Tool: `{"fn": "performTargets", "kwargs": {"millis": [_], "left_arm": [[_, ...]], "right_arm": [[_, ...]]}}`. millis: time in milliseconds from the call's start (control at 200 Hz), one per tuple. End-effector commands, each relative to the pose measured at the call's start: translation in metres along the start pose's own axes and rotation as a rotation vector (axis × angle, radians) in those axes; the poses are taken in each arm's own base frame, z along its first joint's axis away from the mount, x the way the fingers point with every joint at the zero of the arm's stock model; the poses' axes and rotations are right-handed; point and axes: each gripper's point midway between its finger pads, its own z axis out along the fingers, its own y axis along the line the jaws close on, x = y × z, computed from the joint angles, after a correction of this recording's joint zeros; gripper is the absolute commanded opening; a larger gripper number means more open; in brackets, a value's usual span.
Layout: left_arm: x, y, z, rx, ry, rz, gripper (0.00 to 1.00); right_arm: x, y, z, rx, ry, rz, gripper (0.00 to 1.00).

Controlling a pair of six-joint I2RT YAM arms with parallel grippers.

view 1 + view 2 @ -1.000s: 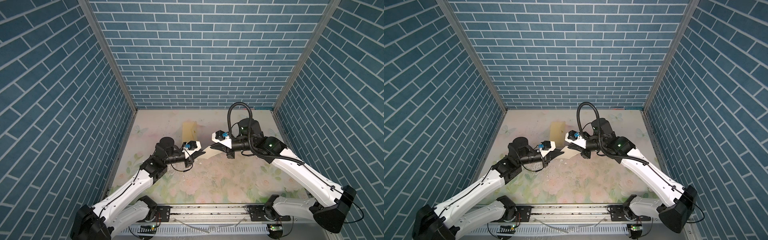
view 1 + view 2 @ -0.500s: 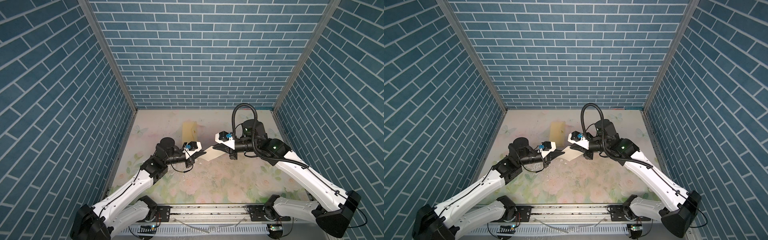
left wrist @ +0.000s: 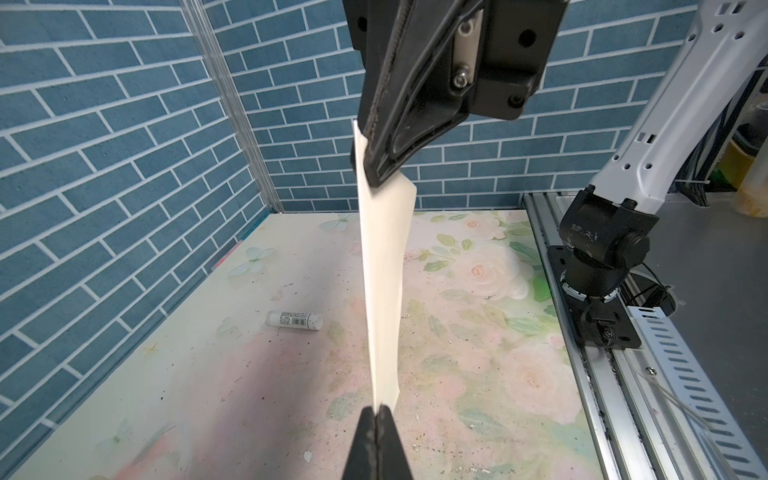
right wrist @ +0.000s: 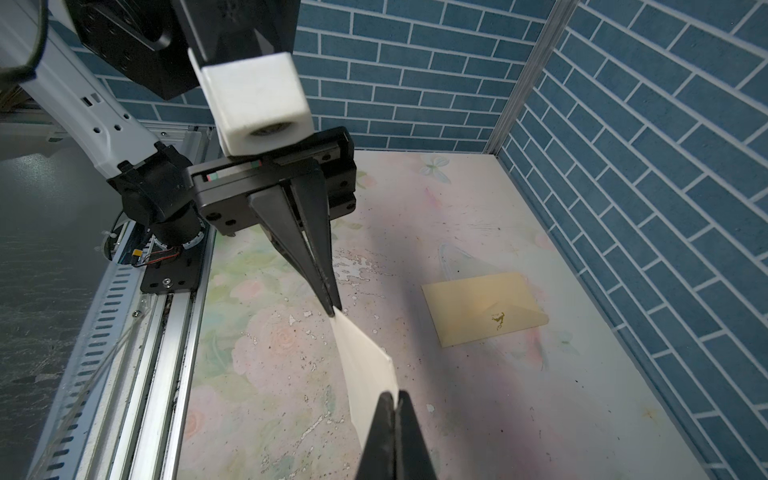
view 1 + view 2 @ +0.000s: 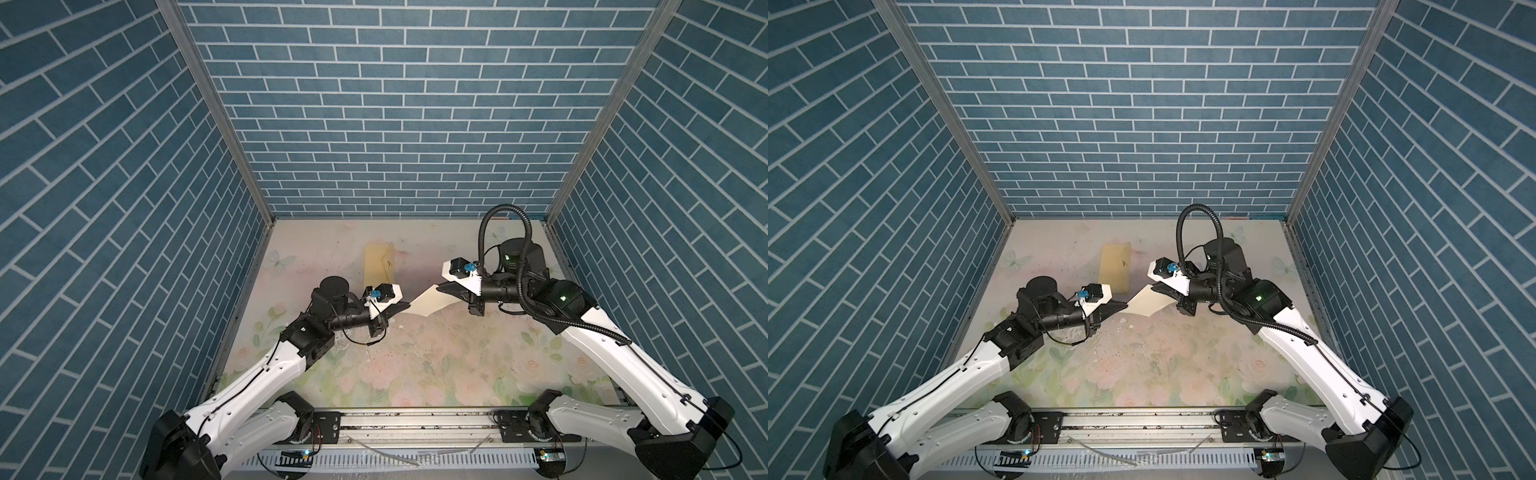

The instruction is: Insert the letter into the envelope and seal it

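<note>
The letter (image 5: pixel 430 305) is a cream sheet held in the air above the table, stretched between both grippers. My left gripper (image 5: pixel 409 306) is shut on one corner of it; in the left wrist view the sheet (image 3: pixel 384 291) rises edge-on from the closed tips (image 3: pixel 376 409). My right gripper (image 5: pixel 438 286) is shut on the opposite edge (image 4: pixel 365 361), its tips (image 4: pixel 395 395) pinching the paper. The yellow-tan envelope (image 5: pixel 379 266) lies flat on the table behind the grippers, flap down, with a small dark squiggle mark (image 4: pixel 498 321).
A small white glue stick (image 3: pixel 294 320) lies on its side on the floral table mat (image 5: pixel 415 365) near the right wall. Blue brick walls close in three sides. A metal rail (image 5: pixel 415 419) with both arm bases runs along the front edge.
The right gripper has drawn back to the right with the letter, pulling the sheet out between the two grippers. The left gripper has closed fully on its corner.
</note>
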Motion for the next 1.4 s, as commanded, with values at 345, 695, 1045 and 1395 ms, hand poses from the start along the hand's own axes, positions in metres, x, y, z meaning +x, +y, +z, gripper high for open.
{"fn": "performTargets", "kwargs": {"millis": [345,695,1045,1395], "left_arm": [[0.015,-0.001,-0.001,-0.009,0.035,-0.022,0.10],[0.019,0.003,0.000,-0.033,0.048,-0.023,0.18],[0.021,0.006,0.001,-0.043,0.059,-0.029,0.00],[0.011,0.012,-0.004,-0.078,0.062,0.007,0.33]], "right_arm": [[0.006,0.001,-0.007,0.017,0.005,-0.028,0.00],[0.004,0.004,-0.007,0.004,-0.005,-0.026,0.00],[0.005,0.005,-0.008,-0.002,-0.007,-0.022,0.00],[0.006,0.011,-0.002,-0.060,-0.005,0.005,0.00]]}}
